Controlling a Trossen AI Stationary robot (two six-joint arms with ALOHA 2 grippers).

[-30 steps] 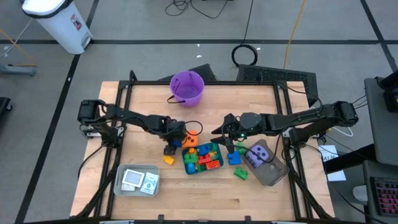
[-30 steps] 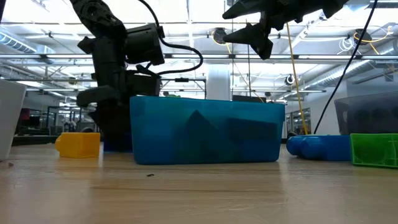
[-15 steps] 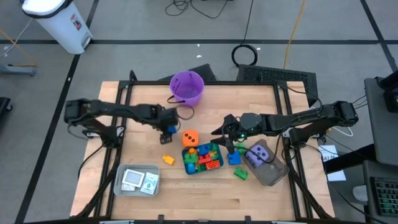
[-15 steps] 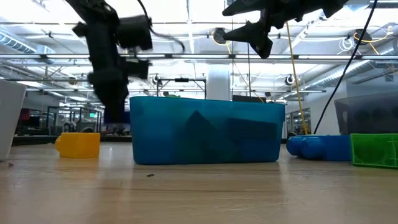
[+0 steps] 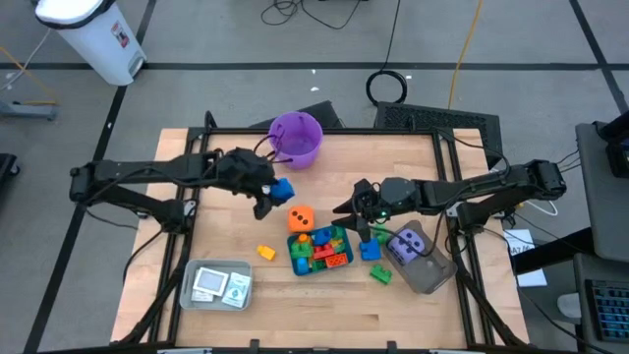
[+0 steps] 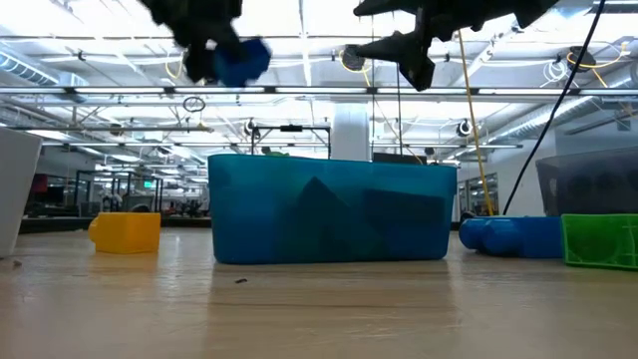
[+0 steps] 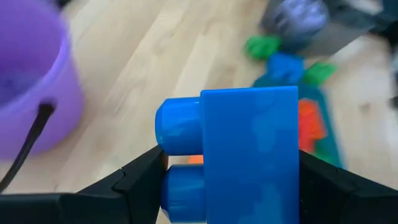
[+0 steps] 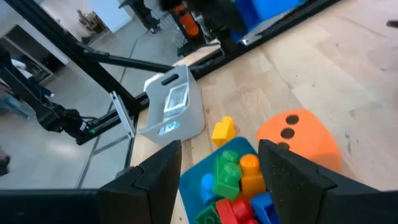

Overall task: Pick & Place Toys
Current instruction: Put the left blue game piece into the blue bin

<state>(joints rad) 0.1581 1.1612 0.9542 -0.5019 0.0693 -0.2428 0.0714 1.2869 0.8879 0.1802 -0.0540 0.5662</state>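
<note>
My left gripper [image 5: 273, 195] is shut on a blue brick [image 5: 283, 189], high above the table between the purple bucket [image 5: 295, 138] and the orange die [image 5: 301, 218]. In the low view the brick [image 6: 239, 60] hangs well above the teal tray [image 6: 334, 209]. That tray [image 5: 295, 264] holds several coloured bricks. My right gripper [image 5: 359, 212] hovers open over the tray's right end with nothing between its fingers. On the wood lie a yellow brick [image 5: 265, 252], a blue brick [image 5: 370, 251] and a green brick [image 5: 380, 274]. My left gripper pinches the blue brick between its two fingers [image 7: 140, 177], one on each of two opposite side faces [image 7: 214, 186]. The fingers come from the table's left, slanting down. The brick is lifted clear of the table, its studs [image 7: 177, 124] pointing sideways.
A grey tray [image 5: 187, 295] with white-and-blue cards stands near the front left. A clear tray [image 5: 432, 277] with a purple die [image 5: 408, 244] lies under my right arm. Bare wood stretches along the near edge and the far right.
My left gripper has risen from the table beside the orange die, drawn a little toward the far edge and the purple bucket, and rolled. The blue brick has gone up with it and now hangs clear of the table.
</note>
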